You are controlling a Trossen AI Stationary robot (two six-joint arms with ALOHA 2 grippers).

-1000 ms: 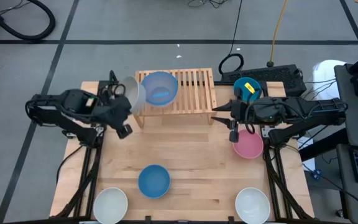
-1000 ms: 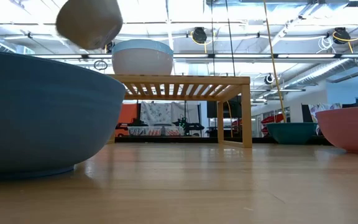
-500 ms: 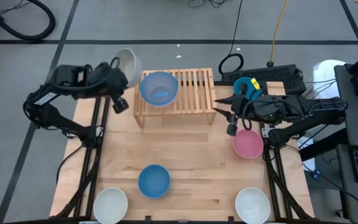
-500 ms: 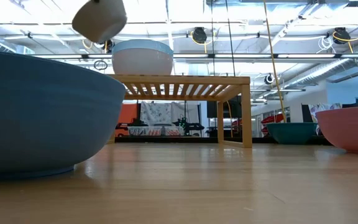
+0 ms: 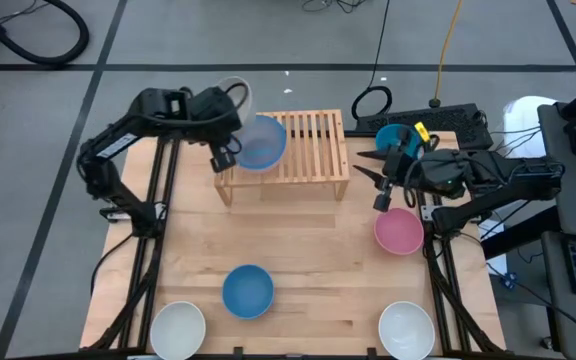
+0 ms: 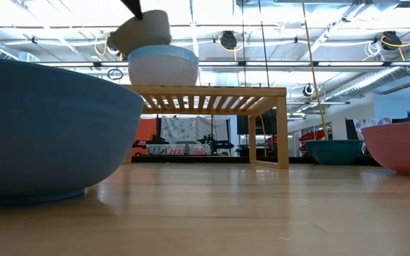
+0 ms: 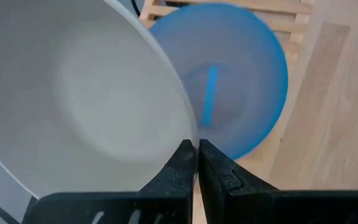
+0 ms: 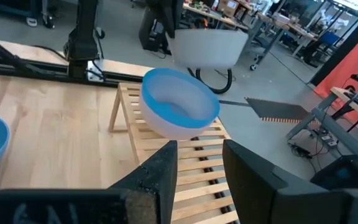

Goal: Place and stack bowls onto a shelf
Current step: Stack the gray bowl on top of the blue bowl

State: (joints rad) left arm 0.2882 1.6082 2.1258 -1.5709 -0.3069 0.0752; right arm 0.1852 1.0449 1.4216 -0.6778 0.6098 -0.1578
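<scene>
The left claw is pinched shut on the rim of a pale grey-beige bowl, one finger inside the rim and one outside. It holds this bowl in the air just above the left end of the shelf, a low light-wood rack with a slatted top that stands at the far middle of the tabletop. The held bowl is tilted, its mouth turned partly toward the claw instead of straight up. From table height its bottom edge looks to be touching or just over the rim of a light blue bowl, though the contact cannot be made out for sure. The light blue bowl sits upright, mouth up, on the left half of the slats.

The right claw has its two fingers partly open and holds nothing. It hangs near the right end of the shelf, pointing toward it, above the tabletop's right edge.

A pink bowl sits mouth up on the tabletop just below the right claw, and a teal bowl sits behind it. A darker blue bowl rests upright near the front centre. Two white bowls, the left white bowl and the right white bowl, stand at the front corners.
</scene>
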